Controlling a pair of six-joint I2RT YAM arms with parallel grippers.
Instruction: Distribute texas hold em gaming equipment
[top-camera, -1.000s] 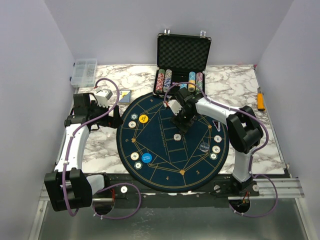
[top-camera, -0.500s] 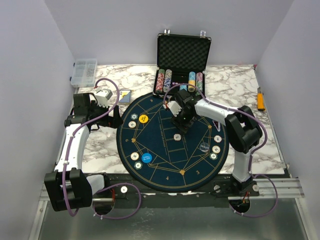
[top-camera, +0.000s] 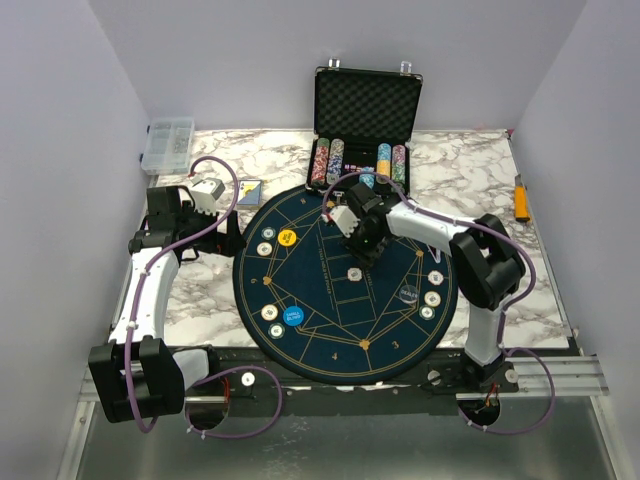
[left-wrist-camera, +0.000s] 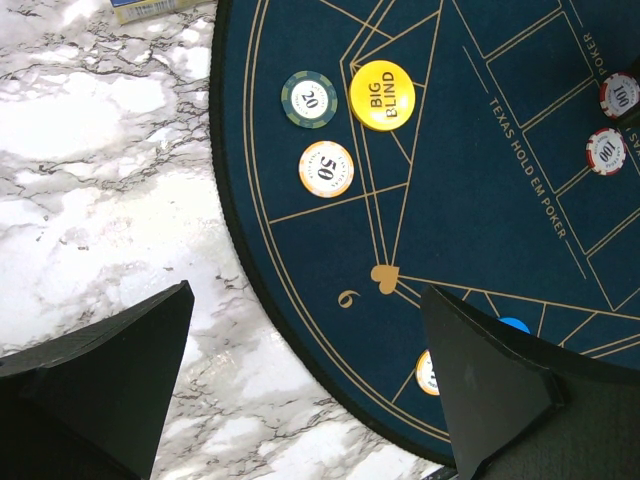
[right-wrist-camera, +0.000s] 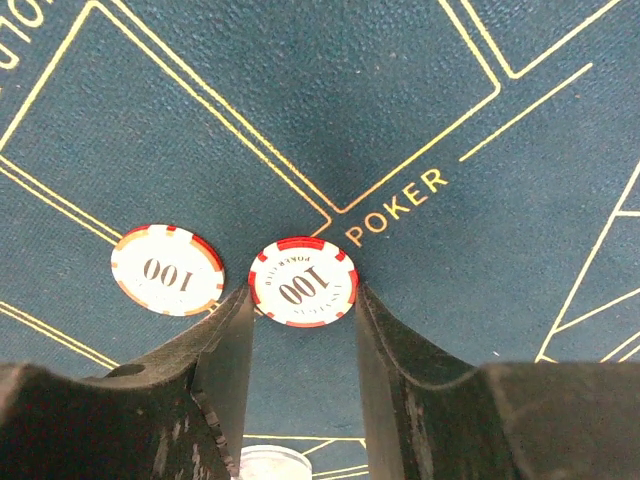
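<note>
Over the mat (left-wrist-camera: 480, 150) rim, left gripper (left-wrist-camera: 307, 298) hangs empty, fingers spread. Mid-mat, I see right gripper (right-wrist-camera: 302, 294) has edged left, fingers pinching a 100 chip (right-wrist-camera: 301, 278) beside its twin (right-wrist-camera: 167, 269); I judge placement near.

The right gripper (top-camera: 363, 250), a 100 chip (right-wrist-camera: 303, 282) between its jaws, has shifted slightly left.

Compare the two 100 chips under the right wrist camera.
The right 100 chip sits between the fingertips of the right gripper, both touching its rim; the left 100 chip lies free outside them. The right is next to the POKER lettering, the left farther off. Both are white with red edge marks.
</note>
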